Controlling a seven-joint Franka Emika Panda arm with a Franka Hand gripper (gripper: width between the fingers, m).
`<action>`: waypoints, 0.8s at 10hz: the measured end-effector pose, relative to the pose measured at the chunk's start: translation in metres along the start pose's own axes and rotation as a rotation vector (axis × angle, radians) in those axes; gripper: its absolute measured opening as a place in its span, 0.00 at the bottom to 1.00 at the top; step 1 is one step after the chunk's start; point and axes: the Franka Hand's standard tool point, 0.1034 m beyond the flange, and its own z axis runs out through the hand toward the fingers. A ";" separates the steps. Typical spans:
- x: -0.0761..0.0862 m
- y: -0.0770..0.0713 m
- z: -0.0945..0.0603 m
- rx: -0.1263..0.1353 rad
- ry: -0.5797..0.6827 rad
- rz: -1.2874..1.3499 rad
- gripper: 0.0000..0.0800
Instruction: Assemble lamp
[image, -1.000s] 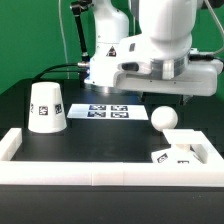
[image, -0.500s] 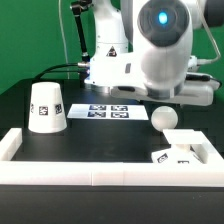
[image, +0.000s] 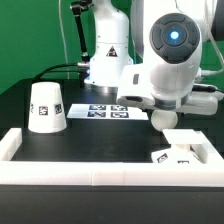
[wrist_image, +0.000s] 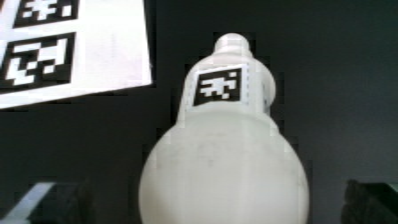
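Observation:
The white bulb (wrist_image: 222, 150) lies on the black table, with a tag on its narrow neck. My gripper (wrist_image: 210, 206) is open. Its dark fingers (wrist_image: 43, 204) stand on either side of the bulb's wide body, with a small gap on each side. In the exterior view the arm (image: 170, 70) is low over that spot and hides part of the bulb. The cup-like shade (image: 46, 106) stands at the exterior view's left. The flat square base (image: 186, 148) lies at the exterior view's right, against the rail.
The marker board (image: 108, 111) lies on the table in front of the arm's base and also shows in the wrist view (wrist_image: 63, 50). A long white border rail (image: 90, 170) runs along the front and turns up at both ends.
The arm has turned and come down over the bulb. The bulb showed in the exterior view before and is now partly hidden behind the hand. Shade and base have not moved.

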 end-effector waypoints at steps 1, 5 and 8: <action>0.001 0.000 0.005 -0.002 0.003 0.000 0.87; 0.004 0.000 0.024 -0.008 0.015 0.002 0.87; 0.005 0.002 0.038 -0.013 0.012 0.007 0.87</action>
